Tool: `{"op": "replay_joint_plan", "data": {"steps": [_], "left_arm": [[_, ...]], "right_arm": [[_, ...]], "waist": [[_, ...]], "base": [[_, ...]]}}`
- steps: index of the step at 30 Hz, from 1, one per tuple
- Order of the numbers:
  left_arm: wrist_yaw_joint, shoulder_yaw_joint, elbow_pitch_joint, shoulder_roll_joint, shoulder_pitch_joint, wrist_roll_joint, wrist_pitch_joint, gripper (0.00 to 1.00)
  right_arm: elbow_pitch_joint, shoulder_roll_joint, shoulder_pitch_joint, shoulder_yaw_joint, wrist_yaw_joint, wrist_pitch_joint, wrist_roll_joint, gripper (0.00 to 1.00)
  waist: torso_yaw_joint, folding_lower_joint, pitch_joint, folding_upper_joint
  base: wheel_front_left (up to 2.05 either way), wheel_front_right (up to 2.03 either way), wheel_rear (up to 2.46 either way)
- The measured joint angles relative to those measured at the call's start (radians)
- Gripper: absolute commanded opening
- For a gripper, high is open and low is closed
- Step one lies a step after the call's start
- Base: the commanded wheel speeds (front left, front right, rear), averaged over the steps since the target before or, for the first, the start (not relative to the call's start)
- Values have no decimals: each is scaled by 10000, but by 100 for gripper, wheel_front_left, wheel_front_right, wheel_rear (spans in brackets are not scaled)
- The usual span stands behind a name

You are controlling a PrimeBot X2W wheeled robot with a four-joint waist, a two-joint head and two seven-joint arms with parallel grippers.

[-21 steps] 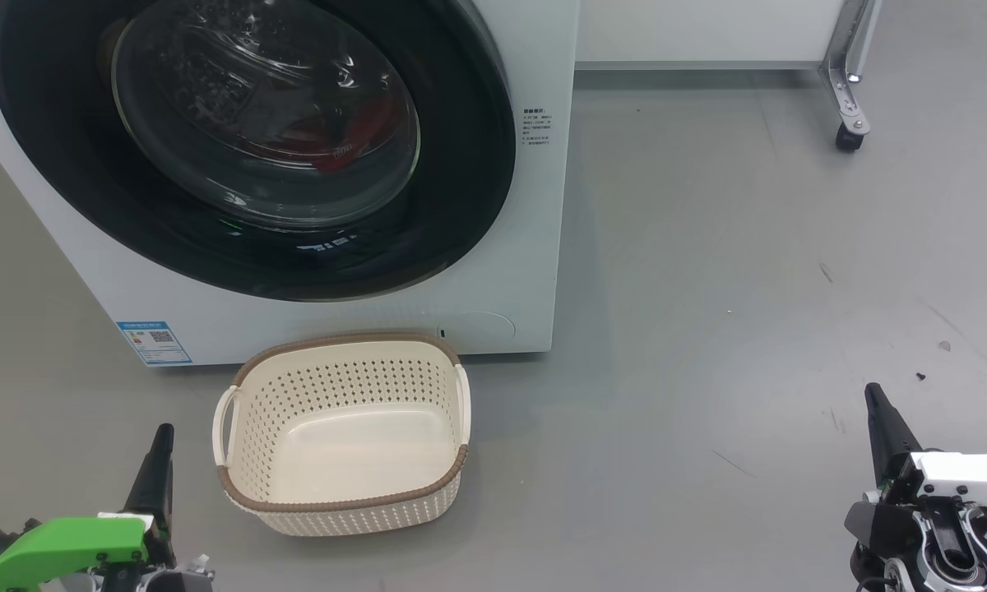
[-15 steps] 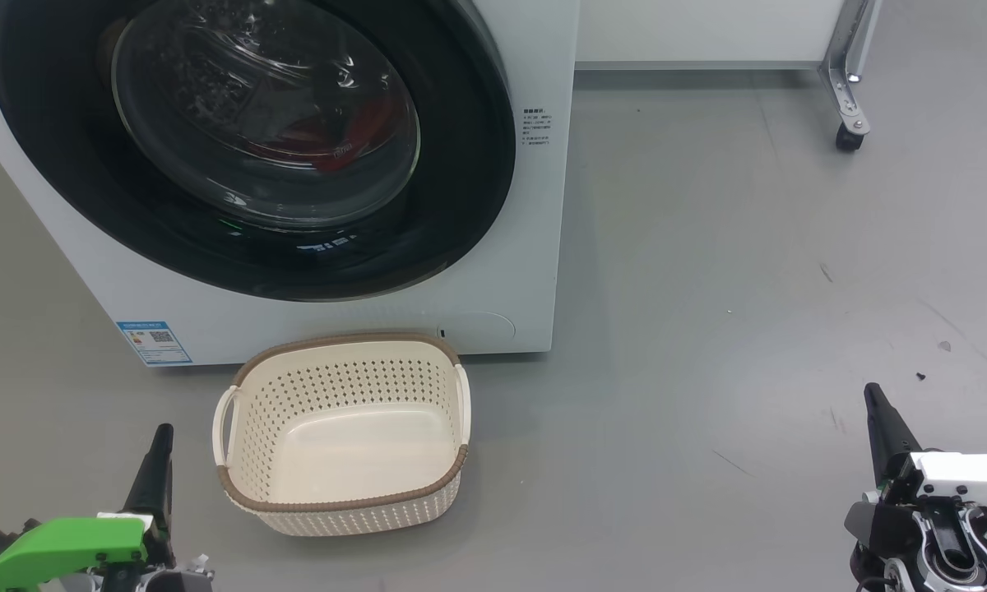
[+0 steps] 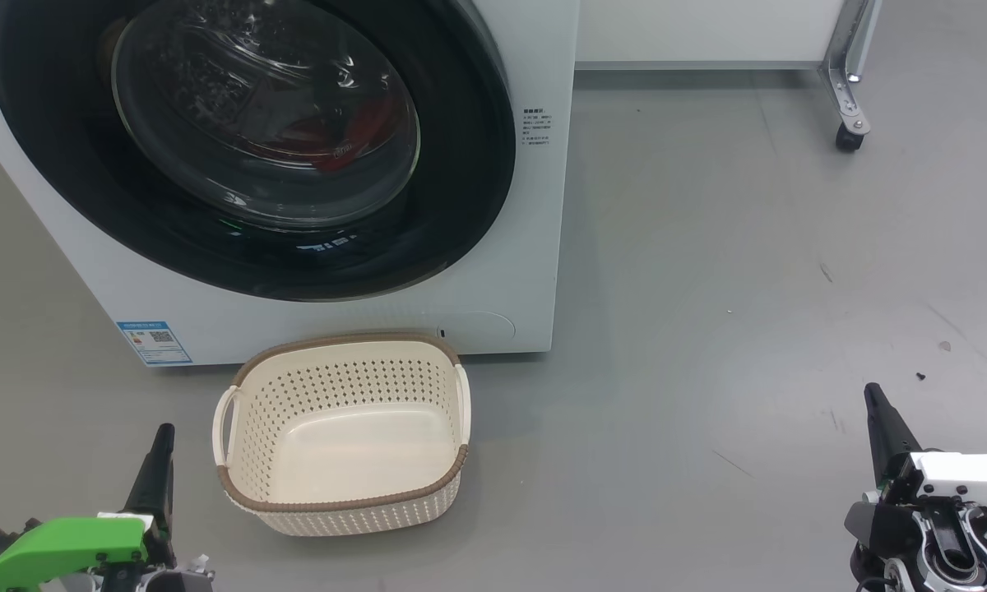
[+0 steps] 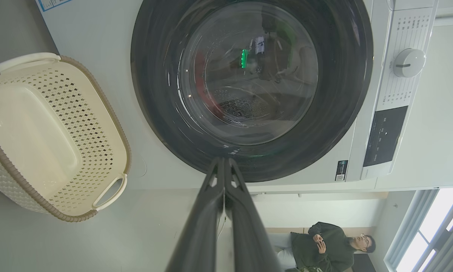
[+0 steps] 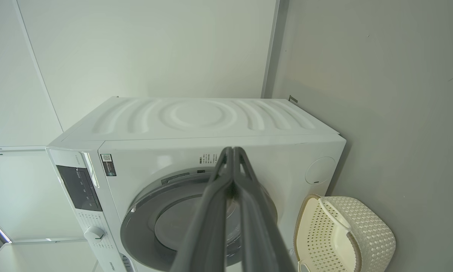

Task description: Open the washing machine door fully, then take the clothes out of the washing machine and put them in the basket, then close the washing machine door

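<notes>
1. Your left gripper (image 3: 162, 434) has its two dark fingers (image 4: 207, 211) pressed together with nothing between them. The left wrist view shows the seam closed right to the tips.
2. Your right gripper (image 3: 873, 393) is likewise closed and empty, and its fingers meet at the tips in the right wrist view.
3. The washing machine door (image 3: 469, 214) sits slightly ajar on the washing machine (image 3: 535, 271). It is ahead of and above the left gripper, and well to the left of the right gripper.
4. The clothes (image 3: 349, 140) lie inside the machine behind the door's glass bowl (image 3: 263, 107), a red patch in the head view beyond the left gripper. In the left wrist view the glass reflects heavily, and the faint red streak there is probably the same fabric.
5. The basket (image 3: 341, 503) stands upright and empty on the grey floor (image 3: 707, 329). It is just to the right of the left gripper, close to the washer's foot, and well apart from the right gripper.
6. The left wrist view gives you the control panel (image 4: 385, 136) and dial (image 4: 404, 62) beyond the door, plus a seated person (image 4: 324, 247) past the fingertips.
7. The right wrist view gives you a white side panel (image 5: 196, 117) embossed with ripples, beyond that gripper's tips.
8. The head view adds the blue label sticker (image 3: 154, 342) just ahead of the left gripper, and a caster wheel (image 3: 847, 138) far ahead of the right one.
</notes>
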Motion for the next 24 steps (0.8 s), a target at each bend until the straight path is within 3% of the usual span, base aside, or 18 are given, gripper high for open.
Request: {"op": "replay_joint_plan", "data": {"steps": [13, 14, 24], "left_arm": [[12, -79, 397, -219, 326, -8, -2, 0], [12, -109, 497, -282, 423, -8, -2, 100], [12, -174, 537, -320, 524, 36, -176, 100]], "right_arm": [[385, 221, 349, 13, -8, -2, 0, 0], [464, 282, 464, 21, -8, -2, 0, 100], [466, 332, 581, 25, -8, -142, -54, 100]], "waist": [[0, 0, 0, 0], [0, 0, 0, 0], [-6, 0, 2, 0]], "base": [[0, 0, 0], [0, 0, 0], [0, 0, 0]]}}
